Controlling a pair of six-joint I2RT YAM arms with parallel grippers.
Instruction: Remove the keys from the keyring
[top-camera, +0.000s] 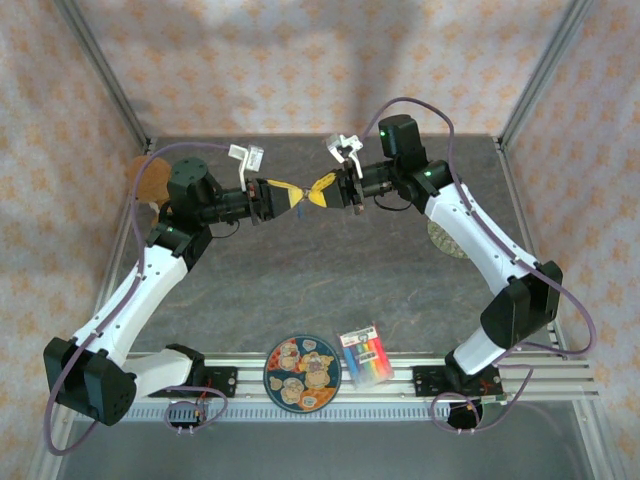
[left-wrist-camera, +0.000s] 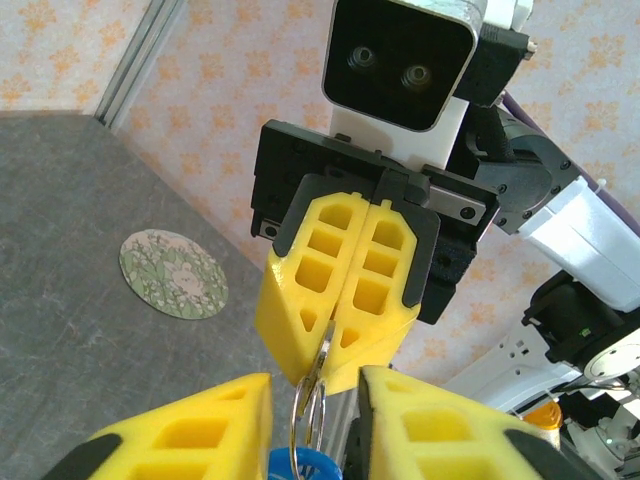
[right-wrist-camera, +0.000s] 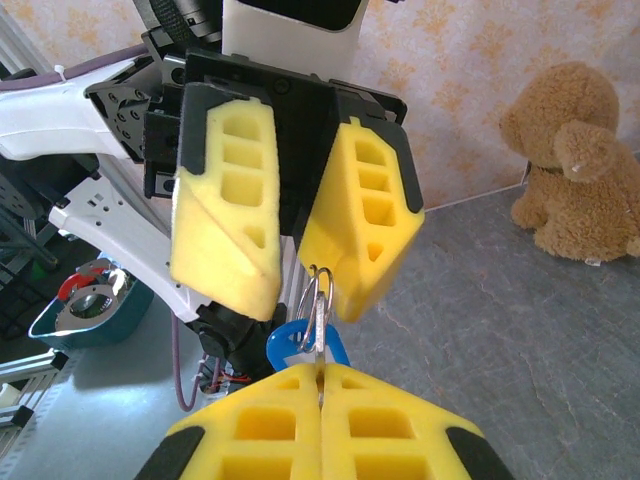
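Right gripper (right-wrist-camera: 320, 380), bottom centre of its wrist view: fingers pressed together, pinching the keyring (right-wrist-camera: 316, 298). Keyring: held aloft, blue tab (right-wrist-camera: 292, 345) attached; keys not distinguishable from the ring. Left gripper (right-wrist-camera: 296, 296), just above: fingers apart, ring in the gap, no clamp evident. Progress: judged early, nothing visibly off the ring. Teddy bear (right-wrist-camera: 570, 160), upper right. Writing: none legible.

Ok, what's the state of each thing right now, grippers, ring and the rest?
right gripper: shut, pinching the keyring's edge.
left gripper: jaws apart, straddling the keyring, not clamped.
keyring: held up between the two grippers.
blue tag: hanging on the keyring.
plate: lying flat, untouched.
rainbow card: lying flat beside the plate.
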